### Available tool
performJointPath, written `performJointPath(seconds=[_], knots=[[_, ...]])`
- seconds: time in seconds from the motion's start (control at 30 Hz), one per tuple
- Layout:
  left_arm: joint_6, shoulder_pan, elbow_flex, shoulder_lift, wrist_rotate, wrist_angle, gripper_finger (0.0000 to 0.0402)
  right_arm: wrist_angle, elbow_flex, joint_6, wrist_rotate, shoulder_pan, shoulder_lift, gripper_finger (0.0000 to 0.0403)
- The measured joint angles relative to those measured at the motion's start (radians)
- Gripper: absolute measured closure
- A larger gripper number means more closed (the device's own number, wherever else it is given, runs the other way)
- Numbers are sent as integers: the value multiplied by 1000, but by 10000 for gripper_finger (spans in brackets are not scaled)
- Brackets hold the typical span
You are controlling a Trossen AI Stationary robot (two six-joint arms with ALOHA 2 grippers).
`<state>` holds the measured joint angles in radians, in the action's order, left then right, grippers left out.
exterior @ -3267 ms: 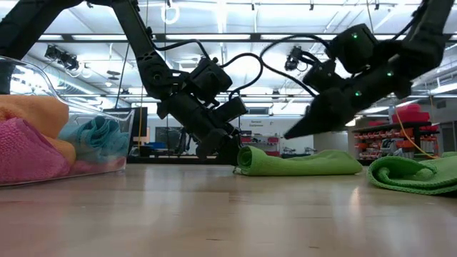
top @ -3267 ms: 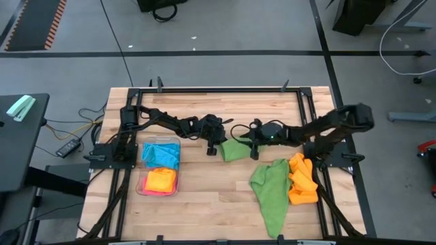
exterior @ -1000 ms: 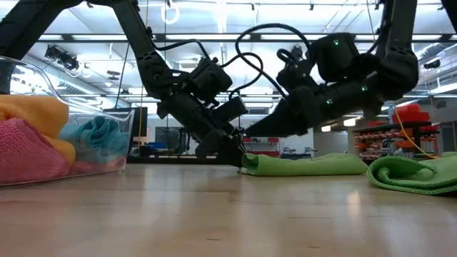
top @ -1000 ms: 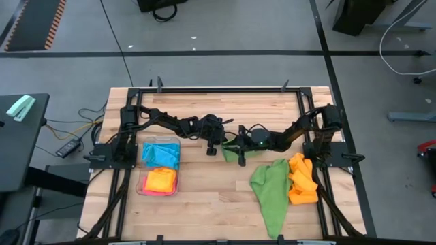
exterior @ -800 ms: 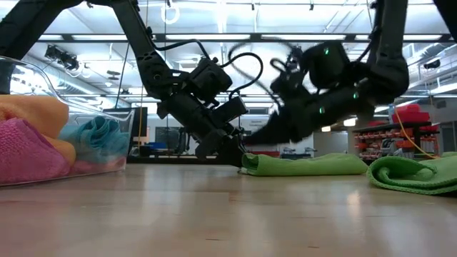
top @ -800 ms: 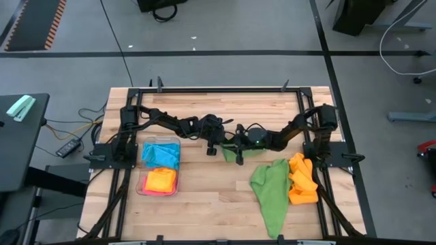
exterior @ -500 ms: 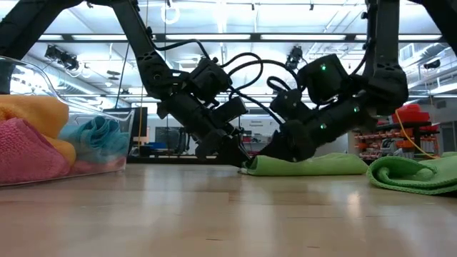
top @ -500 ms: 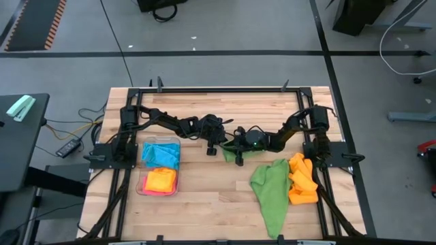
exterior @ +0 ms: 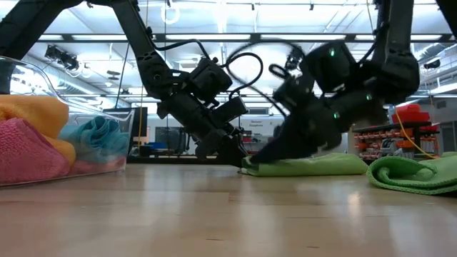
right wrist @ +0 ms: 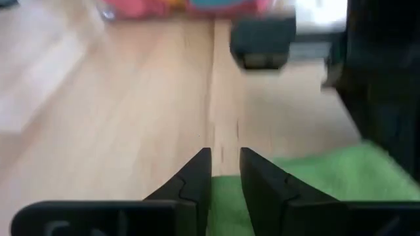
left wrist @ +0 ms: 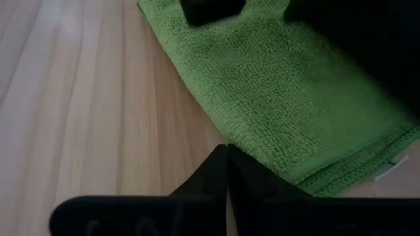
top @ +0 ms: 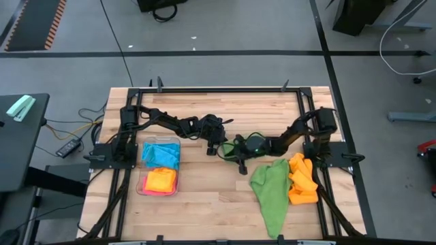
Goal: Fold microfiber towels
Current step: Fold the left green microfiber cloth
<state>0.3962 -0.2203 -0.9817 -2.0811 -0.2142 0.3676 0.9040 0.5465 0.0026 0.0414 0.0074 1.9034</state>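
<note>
Working mid-table, both grippers meet over one green towel (top: 230, 151), which lies flat and partly folded, its long axis running across the table between the two arms; the left gripper (top: 212, 149) sits at the towel's left end, fingers pressed fully together with their tips on the wood just at the towel's hem, pinching nothing that shows; the right gripper (top: 242, 166) reaches in from the right and rides low over the towel, fingers a narrow gap apart, and the right wrist view shows green cloth just under its tips, not between them, so it holds nothing visible. By this layout the towel lies directly beneath and between both grippers, each about equally near, so the next fold likely turns on one pinning an end while the other sweeps along the long axis.

A clear tray (top: 142, 184) stands near the left edge, holding a folded blue towel (top: 161, 154) and an orange one (top: 161, 180); the low view also shows pink cloth (exterior: 25, 153) in it. Two more wait unfolded near the right edge, well apart from the tray: a loose green towel (top: 270, 194) and, touching it, a crumpled orange towel (top: 302, 180).
</note>
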Motion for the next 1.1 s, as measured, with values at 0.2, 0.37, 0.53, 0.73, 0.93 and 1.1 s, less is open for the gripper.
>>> performJointPath(seconds=[0.2, 0.37, 0.53, 0.73, 0.93, 1.1], knots=[[-7, 0, 0, 0, 0, 0, 376, 0, 1, 32, -3, 0, 33, 314], [-14, 0, 0, 0, 0, -2, 386, -46, 2, 25, -3, 0, -80, 314], [-13, 0, 0, 0, 0, -2, 386, -287, 0, 2, -26, 0, -206, 314], [-11, 0, 0, 0, 1, -2, 374, -326, -55, -3, -36, 0, -211, 314], [-8, 0, 0, 0, 1, -2, 381, -256, -99, 89, -54, 0, -155, 314], [-10, 0, 0, 0, 0, -3, 384, -348, -104, 78, -86, 0, -318, 314]])
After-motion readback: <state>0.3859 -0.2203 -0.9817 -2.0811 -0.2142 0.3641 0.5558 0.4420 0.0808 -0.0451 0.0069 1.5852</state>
